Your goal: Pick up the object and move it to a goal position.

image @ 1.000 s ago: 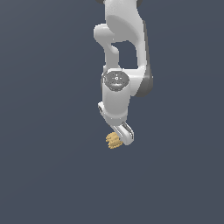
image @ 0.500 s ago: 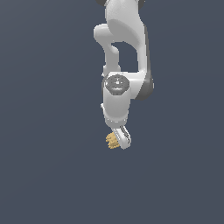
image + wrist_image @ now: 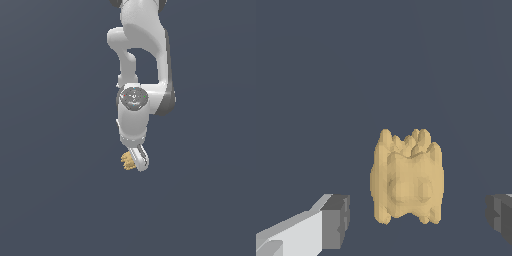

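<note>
Flanking the small tan-yellow lumpy object (image 3: 407,179) on both sides, the two dark grey pads of the white fingers (image 3: 336,221) stand wide apart in the wrist view, with a clear strip of slate-grey bench (image 3: 331,75) showing between each pad and the object. The fingers are spread well open and hold nothing; neither pad touches the object.

The object sits between the pads, nearer the one on the white finger than the other. Its body is blocky and irregular, with rounded ridges along one edge and small nubs along the opposite edge.

In the exterior view the white gripper (image 3: 136,159) points down at the end of the arm, and the object (image 3: 128,161) shows at about nine o'clock from the fingertip, its yellow ridges poking out past the white finger, which partly covers it. Whether the fingertips reach the bench cannot be told from this view.

Above the gripper, at twelve o'clock, the white Franka arm (image 3: 141,45) rises through a round grey-faced wrist joint (image 3: 133,97) and leaves the picture at the upper edge.
</note>
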Controlling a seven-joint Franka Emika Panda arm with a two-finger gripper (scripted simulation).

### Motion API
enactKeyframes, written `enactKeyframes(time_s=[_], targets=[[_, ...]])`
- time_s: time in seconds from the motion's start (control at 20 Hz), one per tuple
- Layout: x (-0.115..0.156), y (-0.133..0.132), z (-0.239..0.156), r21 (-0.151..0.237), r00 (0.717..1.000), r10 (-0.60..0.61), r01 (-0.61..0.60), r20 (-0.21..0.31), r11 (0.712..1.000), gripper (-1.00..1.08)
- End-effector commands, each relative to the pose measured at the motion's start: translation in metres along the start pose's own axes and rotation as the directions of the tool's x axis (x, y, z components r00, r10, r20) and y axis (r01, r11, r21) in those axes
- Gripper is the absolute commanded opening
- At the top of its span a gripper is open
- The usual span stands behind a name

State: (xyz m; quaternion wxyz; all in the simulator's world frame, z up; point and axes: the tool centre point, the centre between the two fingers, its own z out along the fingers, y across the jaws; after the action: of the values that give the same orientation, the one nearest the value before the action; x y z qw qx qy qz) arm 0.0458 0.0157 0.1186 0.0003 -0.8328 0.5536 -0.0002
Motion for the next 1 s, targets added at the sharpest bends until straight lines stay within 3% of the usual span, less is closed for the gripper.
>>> enactKeyframes(time_s=[0.0,0.35,0.65,0.7,0.95], targets=[[0.0,0.0,0.006,-0.001,1.0,0.001,-0.001,0.0,1.0,1.0],[0.0,0.002,0.041,-0.001,1.0,0.004,-0.004,0.0,1.0,1.0],[0.0,0.0,0.049,-0.001,1.0,0.004,-0.004,0.0,1.0,1.0],[0.0,0.0,0.049,-0.001,1.0,0.004,-0.004,0.0,1.0,-1.0],[0.0,0.0,0.049,-0.001,1.0,0.004,-0.004,0.0,1.0,-1.0]])
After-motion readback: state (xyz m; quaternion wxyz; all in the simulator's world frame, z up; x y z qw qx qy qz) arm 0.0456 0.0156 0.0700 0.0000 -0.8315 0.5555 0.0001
